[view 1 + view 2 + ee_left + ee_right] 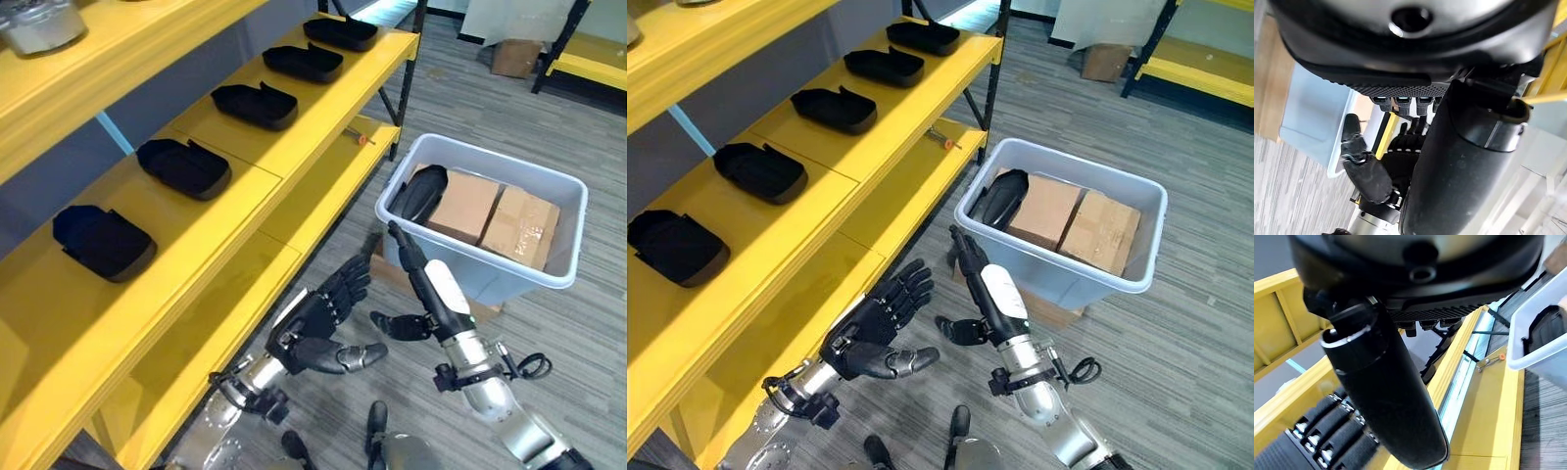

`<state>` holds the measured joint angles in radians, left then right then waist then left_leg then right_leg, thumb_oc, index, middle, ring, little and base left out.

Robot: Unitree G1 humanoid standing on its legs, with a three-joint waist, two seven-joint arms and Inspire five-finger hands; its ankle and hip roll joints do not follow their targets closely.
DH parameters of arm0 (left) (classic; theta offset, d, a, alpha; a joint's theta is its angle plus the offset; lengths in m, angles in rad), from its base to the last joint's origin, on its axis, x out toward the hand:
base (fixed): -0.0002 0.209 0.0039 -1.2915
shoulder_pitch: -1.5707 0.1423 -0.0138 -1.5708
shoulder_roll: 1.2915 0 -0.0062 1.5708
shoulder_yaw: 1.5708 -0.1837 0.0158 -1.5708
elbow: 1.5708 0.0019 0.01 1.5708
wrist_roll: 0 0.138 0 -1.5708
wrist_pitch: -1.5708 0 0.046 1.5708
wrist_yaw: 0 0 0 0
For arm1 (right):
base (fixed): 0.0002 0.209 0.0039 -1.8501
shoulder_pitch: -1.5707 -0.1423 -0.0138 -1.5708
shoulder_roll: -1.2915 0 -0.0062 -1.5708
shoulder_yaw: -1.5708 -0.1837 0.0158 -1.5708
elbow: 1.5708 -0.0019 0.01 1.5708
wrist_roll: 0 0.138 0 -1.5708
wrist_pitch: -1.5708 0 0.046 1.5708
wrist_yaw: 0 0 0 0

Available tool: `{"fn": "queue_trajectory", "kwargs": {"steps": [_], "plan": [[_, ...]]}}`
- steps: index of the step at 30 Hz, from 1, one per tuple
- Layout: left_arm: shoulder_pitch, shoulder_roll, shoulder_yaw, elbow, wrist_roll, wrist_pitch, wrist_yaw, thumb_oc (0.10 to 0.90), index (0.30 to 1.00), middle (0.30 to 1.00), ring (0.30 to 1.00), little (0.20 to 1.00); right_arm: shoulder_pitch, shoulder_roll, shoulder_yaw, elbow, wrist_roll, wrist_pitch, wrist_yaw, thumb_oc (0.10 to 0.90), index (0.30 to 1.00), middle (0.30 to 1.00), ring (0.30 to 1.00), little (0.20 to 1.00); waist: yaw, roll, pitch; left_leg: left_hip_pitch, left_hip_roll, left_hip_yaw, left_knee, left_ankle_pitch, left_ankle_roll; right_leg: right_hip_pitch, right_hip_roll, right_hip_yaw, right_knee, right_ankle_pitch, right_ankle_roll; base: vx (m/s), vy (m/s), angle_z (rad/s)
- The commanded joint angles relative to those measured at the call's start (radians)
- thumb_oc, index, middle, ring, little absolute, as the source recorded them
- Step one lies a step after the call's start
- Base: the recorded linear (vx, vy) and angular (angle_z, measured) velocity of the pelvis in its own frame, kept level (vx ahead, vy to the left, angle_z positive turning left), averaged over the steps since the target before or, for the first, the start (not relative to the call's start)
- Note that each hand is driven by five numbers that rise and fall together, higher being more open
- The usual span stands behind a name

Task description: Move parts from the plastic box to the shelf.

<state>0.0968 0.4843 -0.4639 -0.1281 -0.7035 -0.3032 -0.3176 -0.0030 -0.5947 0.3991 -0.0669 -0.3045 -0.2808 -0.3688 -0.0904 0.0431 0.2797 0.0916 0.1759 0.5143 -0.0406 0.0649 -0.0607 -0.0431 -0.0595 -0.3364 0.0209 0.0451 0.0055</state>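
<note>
A yellow shelf unit [225, 211] runs diagonally from the lower left to the top centre of the left eye view; on its middle board five black moulded parts sit in a row, each apart from the next — the nearest part [103, 242] at the left edge, then a second [184, 167], a third [255, 105], a fourth [303, 62] and the farthest [340, 32] near the top centre. A small orange-tipped tool [357, 137] lies on the lower board of the shelf, just left of the box. The white plastic box [549, 279] stands on a cardboard carton at right centre; inside it one more black part [419, 193] leans tilted against the box's left wall, touching two cardboard cartons [495, 215] that lie side by side and fill the remainder. The left hand [318, 313] hangs in the lower centre of the frame, in front of the shelf's lower board, fingers spread and only slightly bent, thumb stretched toward the right — it has hold of nothing. The right hand [423, 282] is just outside the box's near-left wall, fingers straight and pointing up toward the rim, thumb jutting out to the left, likewise empty; whether the fingertips touch the wall cannot be told
</note>
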Motion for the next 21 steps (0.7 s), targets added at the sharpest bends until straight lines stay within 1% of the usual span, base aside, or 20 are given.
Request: {"fn": "queue_trajectory", "kwargs": {"steps": [1,3,6,9,10,11,13,14,15,16,17,18,19,20,21], "plan": [[0.006,0.005,0.045,-0.138,-0.076,-0.041,-0.017,0.9,1.0,1.0,1.0,1.0,-0.059,-0.03,-0.064,-0.118,-0.015,0.018,-0.08,0.9,1.0,1.0,1.0,1.0,-0.004,-0.042,-0.097,0.002,0.043,-0.091,-0.042,0.031,-0.036,0.087,-0.107,0.041,-0.036,0.005,0.113,0.0,-0.316,-0.35],[0.009,0.003,0.048,-0.138,-0.086,-0.014,-0.015,0.9,1.0,1.0,1.0,1.0,-0.052,-0.043,-0.082,-0.113,-0.013,0.027,-0.089,0.9,1.0,1.0,1.0,1.0,-0.014,-0.042,-0.097,-0.001,0.057,-0.091,-0.041,0.041,-0.044,0.087,-0.092,0.049,-0.039,0.001,0.1,-0.01,-0.262,-0.4],[-0.007,-0.01,0.061,-0.113,-0.126,0.0,0.048,0.9,1.0,1.0,1.0,1.0,-0.026,-0.057,-0.128,-0.076,0.005,0.018,-0.144,0.9,1.0,1.0,1.0,1.0,-0.039,-0.036,-0.094,-0.007,0.106,-0.107,-0.029,0.121,-0.074,0.088,-0.048,0.076,-0.048,-0.01,0.066,-0.02,-0.348,-0.44],[-0.019,-0.028,0.075,-0.093,-0.147,0.002,0.071,0.9,1.0,1.0,1.0,1.0,-0.003,-0.04,-0.153,-0.055,0.007,0.004,-0.164,0.9,1.0,1.0,1.0,1.0,-0.05,-0.039,-0.099,-0.013,0.118,-0.128,0.003,0.141,-0.084,0.092,-0.026,0.092,-0.061,-0.012,0.052,0.0,-0.262,-0.45],[-0.018,-0.04,0.097,-0.087,-0.146,0.009,0.091,0.9,1.0,1.0,1.0,1.0,0.013,-0.027,-0.165,-0.03,0.017,-0.018,-0.17,0.9,1.0,1.0,1.0,1.0,-0.045,-0.04,-0.097,-0.045,0.115,-0.17,0.058,0.172,-0.076,0.091,-0.009,0.111,-0.074,0.005,0.033,0.0,-0.291,-0.54],[-0.013,-0.043,0.105,-0.086,-0.141,0.009,0.099,0.9,1.0,1.0,1.0,1.0,0.016,-0.023,-0.169,-0.02,0.023,-0.03,-0.17,0.9,1.0,1.0,1.0,1.0,-0.042,-0.041,-0.097,-0.05,0.103,-0.196,0.074,0.168,-0.073,0.094,-0.007,0.124,-0.079,0.009,0.031,0.01,-0.301,-0.62],[0.003,-0.048,0.127,-0.09,-0.125,0.017,0.114,0.9,1.0,1.0,1.0,1.0,0.023,-0.014,-0.167,-0.002,0.025,-0.06,-0.169,0.9,1.0,1.0,1.0,1.0,-0.025,-0.04,-0.096,-0.076,0.056,-0.287,0.115,0.157,-0.058,0.097,-0.001,0.17,-0.094,0.022,0.027,0.05,-0.196,-0.58],[0.009,-0.048,0.136,-0.093,-0.132,0.024,0.109,0.9,1.0,1.0,1.0,1.0,0.026,-0.013,-0.165,0.001,0.021,-0.071,-0.173,0.9,1.0,1.0,1.0,1.0,-0.018,-0.038,-0.093,-0.082,0.033,-0.316,0.128,0.144,-0.05,0.102,0.001,0.188,-0.098,0.024,0.027,0.07,-0.169,-0.79],[0.024,-0.047,0.158,-0.103,-0.162,0.051,0.085,0.9,1.0,1.0,1.0,1.0,0.03,-0.012,-0.164,0.002,0.03,-0.087,-0.164,0.9,1.0,1.0,1.0,1.0,-0.006,-0.033,-0.092,-0.091,-0.022,-0.361,0.128,0.108,-0.029,0.103,0.007,0.223,-0.101,0.028,0.028,0.07,-0.148,-0.95],[0.036,-0.044,0.173,-0.111,-0.197,0.078,0.063,0.9,1.0,1.0,1.0,1.0,0.03,-0.013,-0.164,-0.001,0.047,-0.089,-0.15,0.9,1.0,1.0,1.0,1.0,0.002,-0.03,-0.095,-0.097,-0.059,-0.382,0.126,0.08,-0.014,0.1,0.009,0.244,-0.104,0.032,0.031,0.08,-0.126,-1.28],[0.043,-0.044,0.181,-0.116,-0.216,0.093,0.053,0.9,1.0,1.0,1.0,1.0,0.031,-0.012,-0.158,-0.005,0.056,-0.089,-0.142,0.9,1.0,1.0,1.0,1.0,0.007,-0.028,-0.095,-0.096,-0.082,-0.396,0.118,0.063,-0.002,0.101,0.012,0.257,-0.104,0.033,0.033,0.04,-0.067,-1.1],[0.043,-0.044,0.181,-0.116,-0.216,0.093,0.053,0.9,1.0,1.0,1.0,1.0,0.031,-0.012,-0.158,-0.005,0.056,-0.089,-0.142,0.9,1.0,1.0,1.0,1.0,0.007,-0.028,-0.095,-0.096,-0.082,-0.396,0.118,0.063,-0.002,0.101,0.012,0.257,-0.104,0.033,0.033,0.1,-0.101,-0.82],[0.047,-0.046,0.203,-0.128,-0.246,0.126,0.013,0.9,1.0,1.0,1.0,1.0,0.048,0.001,-0.136,-0.019,0.187,-0.074,-0.051,0.9,1.0,1.0,1.0,1.0,0.009,-0.02,-0.097,-0.094,-0.137,-0.399,0.078,0.024,0.021,0.105,0.021,0.273,-0.105,0.036,0.038,0.1,-0.088,-0.24],[0.045,-0.046,0.204,-0.127,-0.244,0.125,0.008,0.9,1.0,1.0,1.0,1.0,0.056,0.008,-0.13,-0.02,0.183,-0.077,-0.038,0.9,1.0,1.0,1.0,1.0,0.008,-0.017,-0.099,-0.097,-0.146,-0.394,0.064,0.022,0.023,0.106,0.023,0.273,-0.105,0.036,0.039,0.14,-0.093,-0.04],[0.039,-0.045,0.203,-0.127,-0.246,0.125,0.007,0.9,1.0,1.0,1.0,1.0,0.065,0.014,-0.118,-0.017,0.138,-0.095,-0.049,0.9,1.0,1.0,1.0,1.0,0.006,-0.013,-0.099,-0.105,-0.156,-0.387,0.044,0.028,0.022,0.11,0.028,0.273,-0.106,0.035,0.04,0.08,-0.017,-0.07]]}}
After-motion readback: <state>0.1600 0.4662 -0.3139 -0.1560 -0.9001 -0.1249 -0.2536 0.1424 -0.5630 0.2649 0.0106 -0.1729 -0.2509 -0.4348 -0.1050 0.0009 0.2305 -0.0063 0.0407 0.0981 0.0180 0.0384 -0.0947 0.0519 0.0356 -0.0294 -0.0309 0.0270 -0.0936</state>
